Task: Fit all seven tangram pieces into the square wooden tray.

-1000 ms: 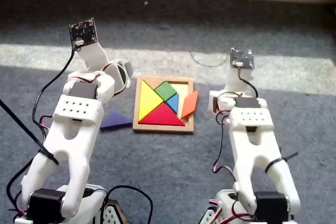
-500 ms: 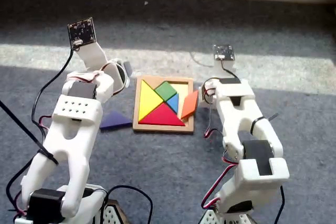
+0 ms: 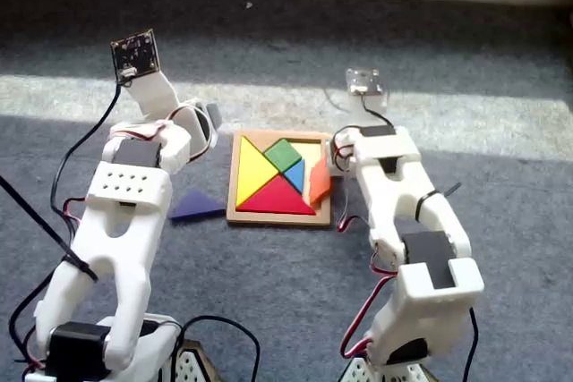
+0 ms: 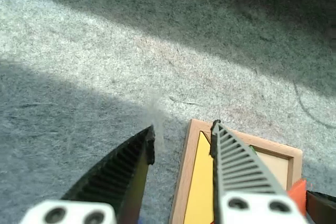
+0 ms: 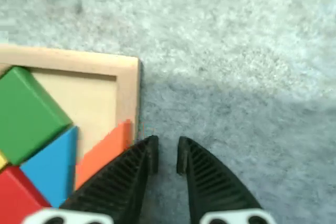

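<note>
While four pieces, yellow point(image 3: 253, 174), red point(image 3: 276, 196), green point(image 3: 283, 155) and blue point(image 3: 295, 174), sit flat in the tray point(image 3: 231, 176), the orange piece point(image 3: 320, 181) only leans on its rim and the purple triangle point(image 3: 195, 206) lies apart on the carpet point(image 3: 269, 292). My right claw point(image 5: 165, 153), narrow and empty, is just beside the orange piece; my left claw point(image 4: 181, 142) hangs half open over the tray's corner

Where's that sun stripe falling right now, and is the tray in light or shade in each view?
High view: a bright band crosses the carpet just behind the tray, which lies mostly in shade. Left wrist view: the band runs diagonally beyond the tray's corner. Right wrist view: the tray's far rim is lit, the carpet beside the orange piece shaded.
</note>
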Robot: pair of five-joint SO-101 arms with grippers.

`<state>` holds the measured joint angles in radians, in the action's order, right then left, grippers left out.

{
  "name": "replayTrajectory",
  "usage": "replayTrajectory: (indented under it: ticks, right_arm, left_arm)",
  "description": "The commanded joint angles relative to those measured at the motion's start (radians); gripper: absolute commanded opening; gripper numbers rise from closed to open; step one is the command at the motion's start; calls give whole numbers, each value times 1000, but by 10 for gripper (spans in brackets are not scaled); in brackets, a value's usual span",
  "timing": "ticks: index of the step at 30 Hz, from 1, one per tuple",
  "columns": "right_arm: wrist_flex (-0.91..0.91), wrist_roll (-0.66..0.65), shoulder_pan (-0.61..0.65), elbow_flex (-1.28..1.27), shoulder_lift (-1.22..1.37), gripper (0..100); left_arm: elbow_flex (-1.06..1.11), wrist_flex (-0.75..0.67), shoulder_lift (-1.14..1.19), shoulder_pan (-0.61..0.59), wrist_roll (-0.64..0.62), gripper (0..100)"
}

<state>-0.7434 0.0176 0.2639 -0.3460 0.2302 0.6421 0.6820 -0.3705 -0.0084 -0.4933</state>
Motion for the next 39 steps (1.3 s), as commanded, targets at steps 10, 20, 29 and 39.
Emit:
replayTrajectory:
  ticks: [10,20,29,39]
  right_arm:
    - [-268,-11,35,325,-56,74]
    - [-398,80,117,334,-96,168]
    - [-398,75,119,334,36,180]
    - [-361,23,125,288,56,180]
  left_arm:
    - [-15,-18,-36,-74,6,191]
    - [-16,-18,-36,-70,6,189]
    - [-15,-18,-36,-70,6,189]
    - [-12,-18,-36,-70,6,189]
